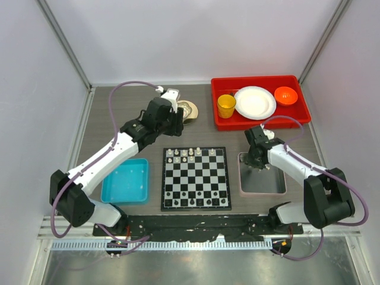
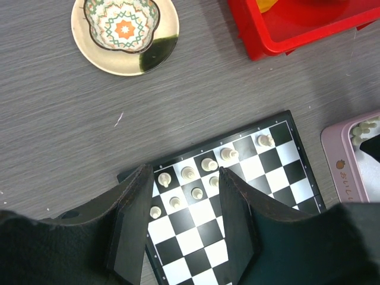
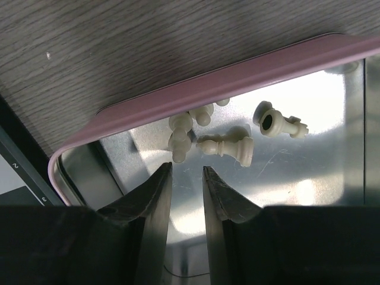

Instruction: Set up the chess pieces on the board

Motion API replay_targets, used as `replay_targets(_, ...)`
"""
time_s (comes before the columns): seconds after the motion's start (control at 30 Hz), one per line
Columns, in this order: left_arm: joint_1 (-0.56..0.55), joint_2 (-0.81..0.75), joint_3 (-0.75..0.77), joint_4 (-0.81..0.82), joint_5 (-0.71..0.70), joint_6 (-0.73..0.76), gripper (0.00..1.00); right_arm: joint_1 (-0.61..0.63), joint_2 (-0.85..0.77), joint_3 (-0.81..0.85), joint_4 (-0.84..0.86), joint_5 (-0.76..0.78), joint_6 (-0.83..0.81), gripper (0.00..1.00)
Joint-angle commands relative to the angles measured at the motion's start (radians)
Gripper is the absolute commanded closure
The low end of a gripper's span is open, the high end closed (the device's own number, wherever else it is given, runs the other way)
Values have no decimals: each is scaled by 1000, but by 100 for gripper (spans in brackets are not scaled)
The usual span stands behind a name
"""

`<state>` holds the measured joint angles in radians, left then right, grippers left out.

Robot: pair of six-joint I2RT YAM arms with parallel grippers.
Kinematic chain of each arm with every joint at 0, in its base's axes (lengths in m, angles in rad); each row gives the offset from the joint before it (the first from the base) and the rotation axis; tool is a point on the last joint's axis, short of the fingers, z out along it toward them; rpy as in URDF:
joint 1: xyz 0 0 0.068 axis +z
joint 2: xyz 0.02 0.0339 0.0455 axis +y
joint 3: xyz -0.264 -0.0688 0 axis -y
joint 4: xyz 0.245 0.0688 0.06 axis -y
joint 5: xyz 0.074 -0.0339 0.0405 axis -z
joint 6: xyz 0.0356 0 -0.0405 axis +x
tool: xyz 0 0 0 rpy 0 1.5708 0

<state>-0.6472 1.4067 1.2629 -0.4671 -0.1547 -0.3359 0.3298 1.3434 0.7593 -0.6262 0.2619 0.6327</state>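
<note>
One grey wood-grain table [image 1: 202,127] is filling the view, with pale walls [image 1: 190,41] closing it in on three sides; two arms are reaching out over it. Counting now: one board [image 1: 202,178] is sitting at the centre, one blue bin [image 1: 124,181] is lying to its left and one pink-rimmed metal tray [image 3: 225,83] to its right; one red bin [image 1: 255,79] at the far right is holding one yellow cup [image 1: 226,105], one white plate [image 1: 255,102] and one orange bowl [image 1: 285,95]; one patterned bowl [image 2: 122,27] is resting on a saucer [image 2: 160,50].

Ten cream chess pieces [image 2: 208,164] are standing upright in the board's two far rows, mostly toward the left; each is tiny and glossy, smaller than its black or white square. Spare pieces [image 3: 228,146] are lying in the tray, two flat and apart from the rest, the others huddling by the rim too tightly to count.

The left gripper [image 2: 184,169] is hovering above the far-left squares, fingers well apart and gripping nothing; the right gripper [image 3: 186,168] is hanging over the tray, a narrow empty gap showing between its fingers, tips just short of the huddle.
</note>
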Motion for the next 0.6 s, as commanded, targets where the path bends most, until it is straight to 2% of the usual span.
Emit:
replay_targets(0.0,17,-40,0,39,24,-9,48,-6,16,-2,59,-12,-14,68)
replay_targets(0.57,54,-43,-5,50,75,-26,48,-23,57,-3,98,5,-48,73)
